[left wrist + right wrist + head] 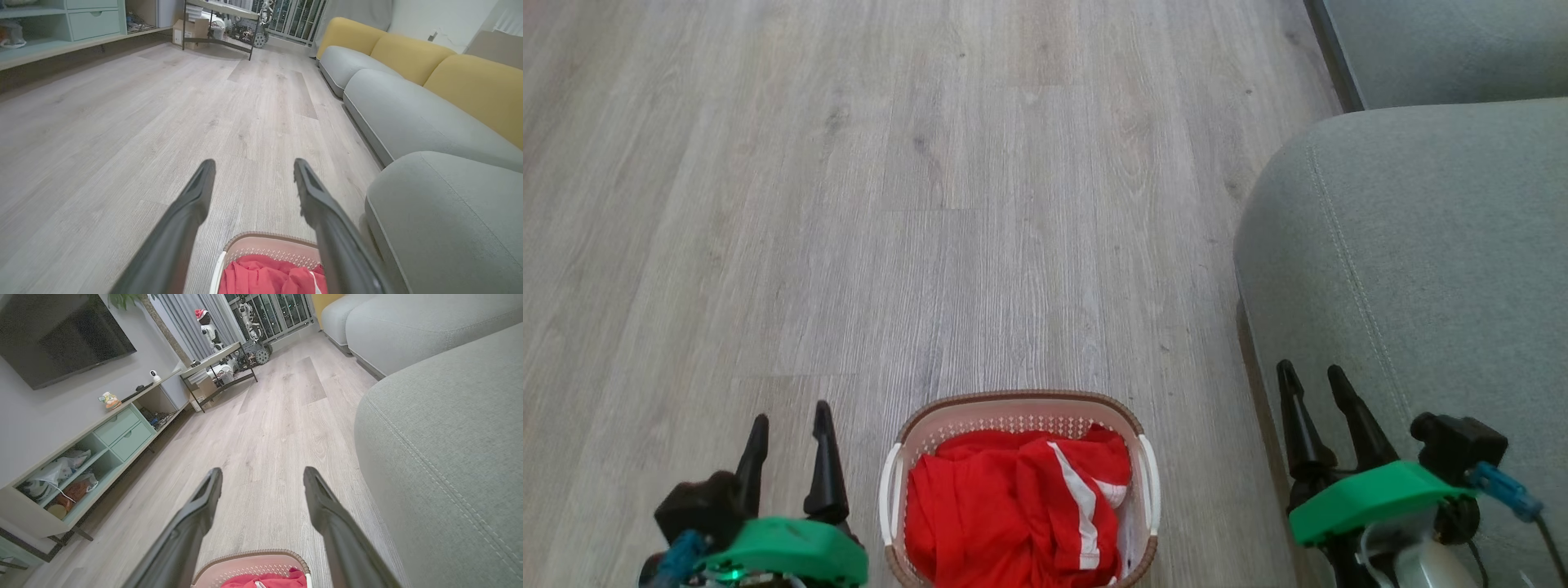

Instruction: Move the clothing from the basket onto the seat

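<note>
Presently catalogued, item by item. Clothing (1005, 506): red mesh garments with a white stripe, heaped inside the basket (1021, 398) nearly to its rim; none is lifted out, so the task reads as not yet begun. Basket: pink, perforated, with a brown woven-look rim and a white handle at each side. It stands on the floor (849, 204) directly before the robot and between its two arms, which puts the load within reach of either. Seat (1421, 245): grey-green cushion with a stitched seam, on the robot's right. Its rounded corner is near the basket but apart from it, with a strip of floor between. It is bare of clothing where visible and appears to stand higher than the basket, so a transfer would likely call for a lift up and across to the right. Left end effector (791, 416): fingers spread apart, holding nothing, poised left of the basket with tips pointing forward over the floor. Right end effector (1312, 374): likewise spread and empty, set right of the basket, over the seat's edge; judged the better placed for the drop, being on the seat's side. Risk noted: loose mesh may snag on the rim or trail.
</note>
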